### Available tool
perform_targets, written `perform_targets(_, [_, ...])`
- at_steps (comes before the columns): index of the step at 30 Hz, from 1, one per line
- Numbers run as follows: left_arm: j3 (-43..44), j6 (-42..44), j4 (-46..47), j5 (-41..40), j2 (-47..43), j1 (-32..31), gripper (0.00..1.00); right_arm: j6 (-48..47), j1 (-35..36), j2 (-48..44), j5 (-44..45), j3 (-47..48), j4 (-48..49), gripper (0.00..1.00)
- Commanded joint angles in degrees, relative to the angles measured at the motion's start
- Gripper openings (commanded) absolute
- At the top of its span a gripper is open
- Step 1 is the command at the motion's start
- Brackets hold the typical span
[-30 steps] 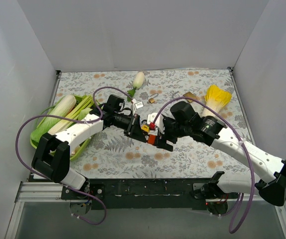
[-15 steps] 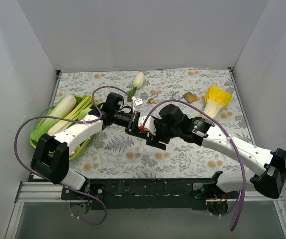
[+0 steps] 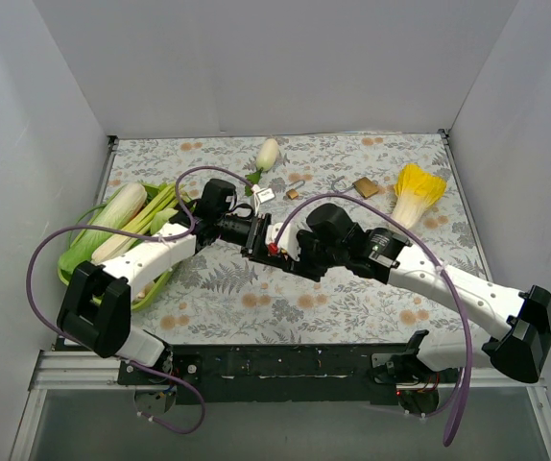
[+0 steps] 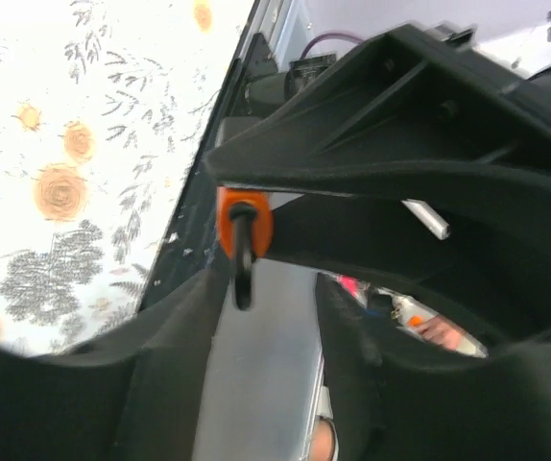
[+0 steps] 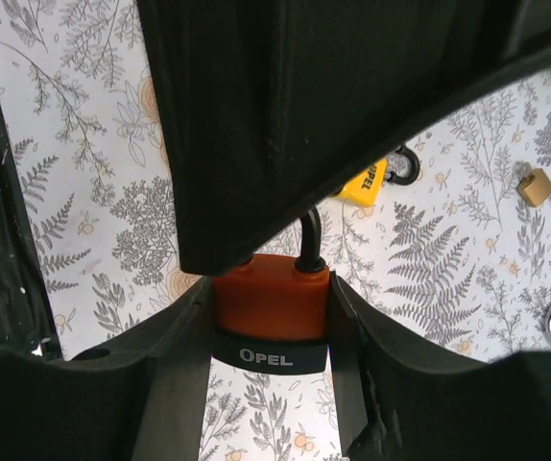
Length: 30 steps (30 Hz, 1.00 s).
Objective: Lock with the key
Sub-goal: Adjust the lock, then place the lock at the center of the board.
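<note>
mid table, far from edges, right gripper clasping orange padlock

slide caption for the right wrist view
Right gripper clamps the orange OPEL padlock over floral cloth, yellow padlock beyond.

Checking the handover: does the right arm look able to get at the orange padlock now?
Probably yes: the orange padlock sits between the fingers of the right claw, with nothing blocking it.
</note>
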Motion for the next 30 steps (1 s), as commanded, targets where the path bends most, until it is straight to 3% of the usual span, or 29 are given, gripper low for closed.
perform_targets(1, [-1.03, -1.57, 2.78, 0.4, -5.14, 0.03, 0.57, 0.17, 0.11, -2.57, 1.91, -1.26, 1.59, 0.01])
perform_targets(3, [-1.29, -1.48, 3.13, -1.53, -6.02, 1.42, 0.7, 2.35, -1.63, -3.28, 1.21, -1.43, 1.06, 0.01])
perform_targets(4, [-1.9, -2.0, 3.65, -2.32, -7.07, 2.22, 0.84, 3.58, -2.87, -3.71, 0.25, -1.61, 0.8, 0.01])
perform_targets(6, [-2.35, -2.88, 5.49, -4.86, -8.13, 5.28, 0.9, 6.66, -8.11, -3.81, -2.83, -1.78, -0.6, 0.01])
perform_targets(7, [-2.44, -3.41, 6.02, -5.92, -8.83, 6.34, 0.98, 9.8, -10.41, -4.07, -3.71, -2.39, -1.05, 0.01])
perform_targets(13, [0.46, -3.24, 4.98, -18.04, -12.35, 10.92, 0.98, 22.12, -29.31, -5.21, -3.11, -9.94, -5.88, 0.01])
perform_targets(15, [0.99, -2.45, 6.46, -18.76, -13.84, 11.62, 0.98, 27.66, -35.1, -5.74, -2.13, -14.08, -7.02, 0.01])
perform_targets(20, [-1.73, -3.5, 13.57, -27.8, -18.5, 11.8, 0.98, 32.77, -38.47, -3.72, 2.52, -13.12, -7.29, 0.01])
perform_targets(30, [1.52, -1.74, 10.15, -28.7, -16.66, 11.8, 0.98, 39.1, -44.63, 3.84, 3.22, -15.76, -8.88, 0.01])
